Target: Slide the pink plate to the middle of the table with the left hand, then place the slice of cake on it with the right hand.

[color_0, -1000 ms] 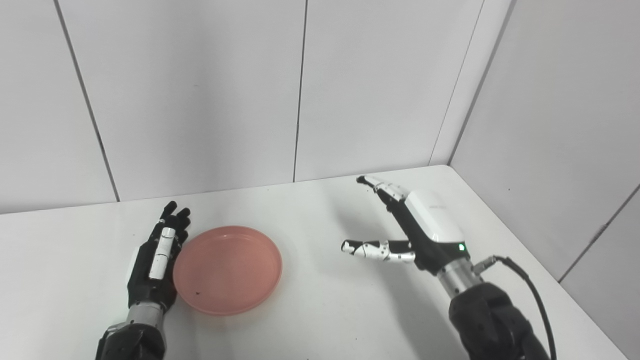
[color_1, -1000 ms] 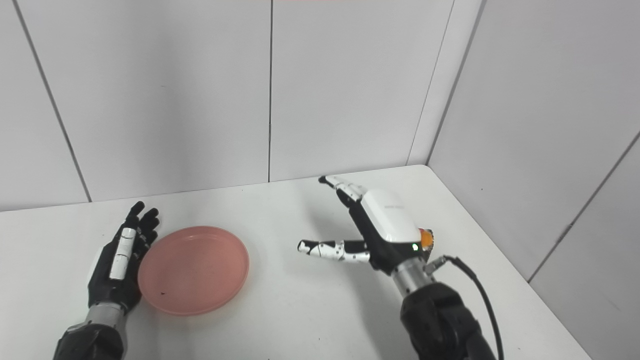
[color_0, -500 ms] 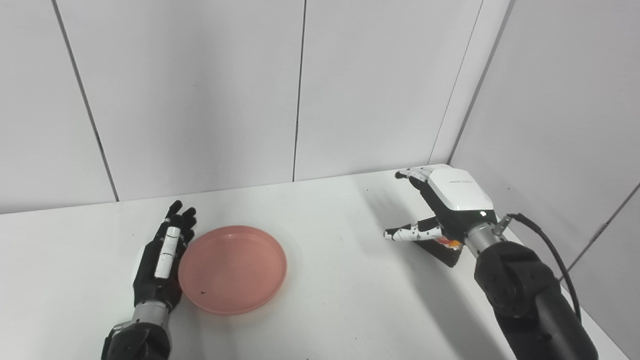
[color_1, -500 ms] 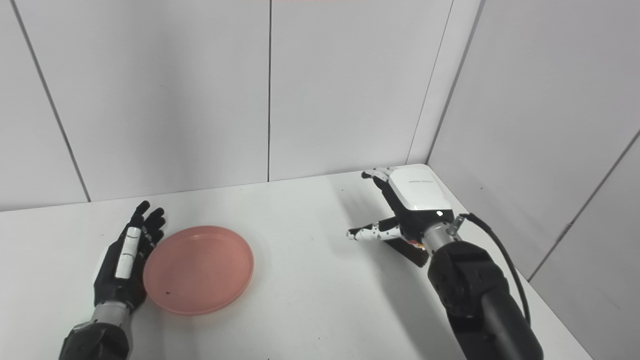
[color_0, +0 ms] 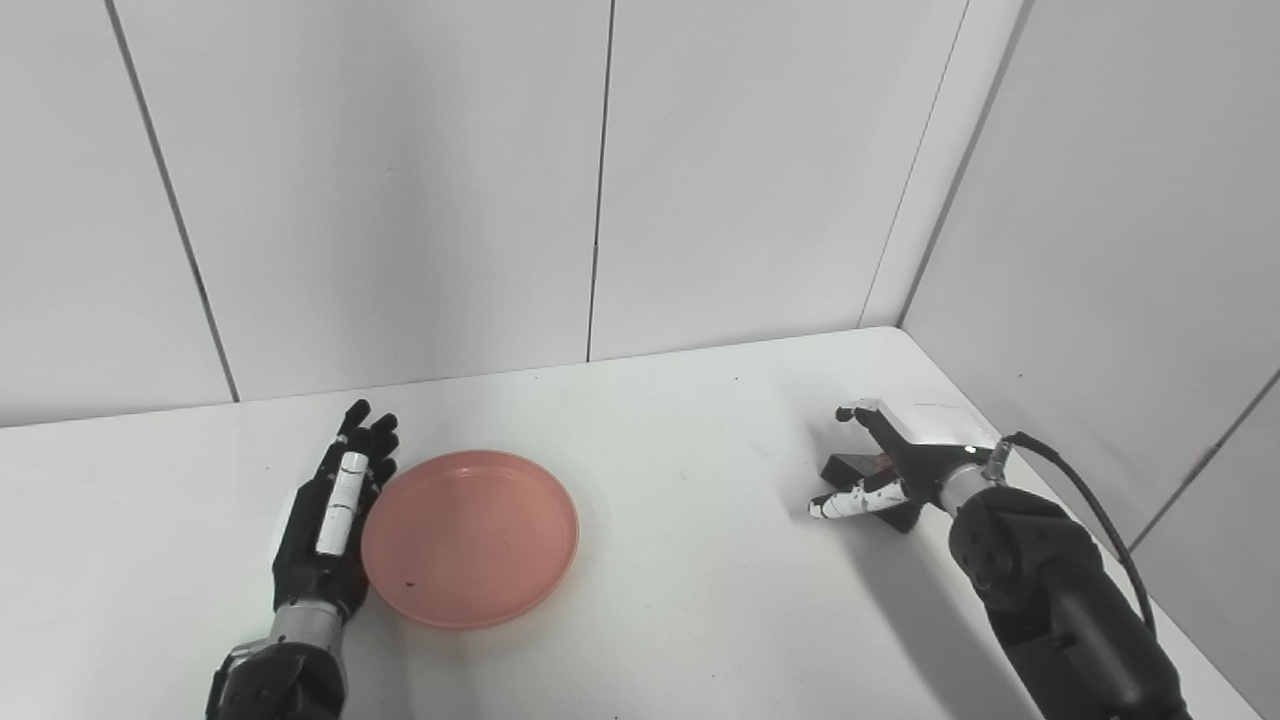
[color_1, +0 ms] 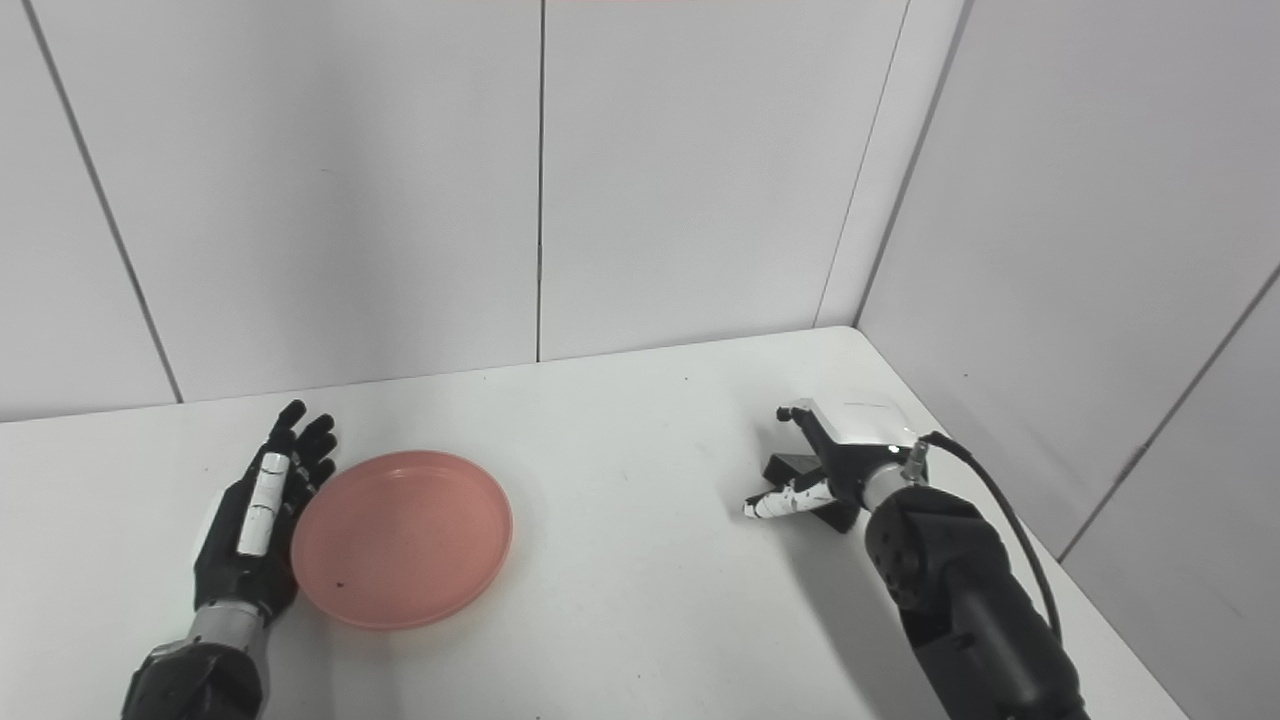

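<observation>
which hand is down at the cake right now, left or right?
The right hand, low over the dark cake slice near the table's right edge. The left hand lies flat against the pink plate instead.

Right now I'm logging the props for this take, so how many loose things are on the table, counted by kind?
Plates: 1, the pink plate
Cake slices: 1, the dark slice of cake, partly hidden under the right robot hand
Total: 2
</observation>
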Controlling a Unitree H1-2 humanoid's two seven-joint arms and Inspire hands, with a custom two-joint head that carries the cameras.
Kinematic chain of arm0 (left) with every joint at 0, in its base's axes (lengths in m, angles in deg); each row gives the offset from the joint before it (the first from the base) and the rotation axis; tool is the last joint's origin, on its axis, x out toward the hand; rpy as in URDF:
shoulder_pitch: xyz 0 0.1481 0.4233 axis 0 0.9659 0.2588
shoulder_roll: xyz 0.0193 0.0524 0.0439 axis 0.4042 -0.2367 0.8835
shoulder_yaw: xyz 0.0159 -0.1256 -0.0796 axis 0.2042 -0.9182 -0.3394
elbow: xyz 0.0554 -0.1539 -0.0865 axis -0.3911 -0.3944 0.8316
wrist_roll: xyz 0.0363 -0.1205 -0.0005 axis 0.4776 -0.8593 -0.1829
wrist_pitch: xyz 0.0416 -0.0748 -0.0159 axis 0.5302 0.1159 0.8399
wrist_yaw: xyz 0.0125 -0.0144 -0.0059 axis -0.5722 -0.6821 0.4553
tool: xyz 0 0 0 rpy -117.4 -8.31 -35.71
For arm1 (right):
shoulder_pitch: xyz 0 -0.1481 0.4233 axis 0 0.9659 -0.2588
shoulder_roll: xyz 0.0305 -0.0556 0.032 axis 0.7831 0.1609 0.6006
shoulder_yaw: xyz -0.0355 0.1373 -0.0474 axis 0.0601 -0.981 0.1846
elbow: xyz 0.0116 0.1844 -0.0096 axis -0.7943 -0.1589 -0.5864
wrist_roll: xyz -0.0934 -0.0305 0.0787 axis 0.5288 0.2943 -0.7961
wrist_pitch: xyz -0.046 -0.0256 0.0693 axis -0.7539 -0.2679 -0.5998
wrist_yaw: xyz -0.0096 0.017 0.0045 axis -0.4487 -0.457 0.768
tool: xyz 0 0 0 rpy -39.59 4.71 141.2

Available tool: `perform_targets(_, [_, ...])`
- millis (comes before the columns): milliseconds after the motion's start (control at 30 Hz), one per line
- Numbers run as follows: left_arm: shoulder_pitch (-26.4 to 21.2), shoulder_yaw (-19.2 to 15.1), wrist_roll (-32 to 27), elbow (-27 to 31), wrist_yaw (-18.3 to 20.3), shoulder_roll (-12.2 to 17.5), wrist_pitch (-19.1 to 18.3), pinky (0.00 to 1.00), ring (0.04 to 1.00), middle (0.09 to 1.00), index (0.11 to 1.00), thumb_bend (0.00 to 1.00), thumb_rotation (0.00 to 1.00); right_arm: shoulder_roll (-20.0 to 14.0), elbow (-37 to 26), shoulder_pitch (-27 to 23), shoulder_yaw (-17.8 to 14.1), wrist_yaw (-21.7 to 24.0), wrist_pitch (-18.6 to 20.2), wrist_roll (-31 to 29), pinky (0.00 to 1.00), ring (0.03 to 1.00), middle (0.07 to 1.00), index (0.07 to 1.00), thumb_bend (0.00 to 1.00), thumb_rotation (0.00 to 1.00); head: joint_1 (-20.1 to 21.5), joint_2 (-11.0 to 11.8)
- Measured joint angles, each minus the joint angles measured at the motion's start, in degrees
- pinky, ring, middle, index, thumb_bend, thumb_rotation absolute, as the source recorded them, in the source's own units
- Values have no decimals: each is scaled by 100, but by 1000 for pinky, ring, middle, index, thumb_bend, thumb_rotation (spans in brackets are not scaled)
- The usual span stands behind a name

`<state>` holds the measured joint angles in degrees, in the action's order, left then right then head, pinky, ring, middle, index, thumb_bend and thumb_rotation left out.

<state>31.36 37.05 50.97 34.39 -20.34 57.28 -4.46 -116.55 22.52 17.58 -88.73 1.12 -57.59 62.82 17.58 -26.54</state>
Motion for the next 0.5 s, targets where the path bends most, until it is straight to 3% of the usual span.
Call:
perform_targets(233, [9,15,0,16,-27,-1,-3,989,939,891,933,879,726,-131,658,-18,186,-391,-19,-293,948,943,920,846,1000,652,-26,-9])
perform_targets(500, [9,25,0,15,-27,0,-3,988,939,901,939,916,721,-254,887,-50,368,-547,-18,-429,1000,959,940,845,1000,659,-26,-26])
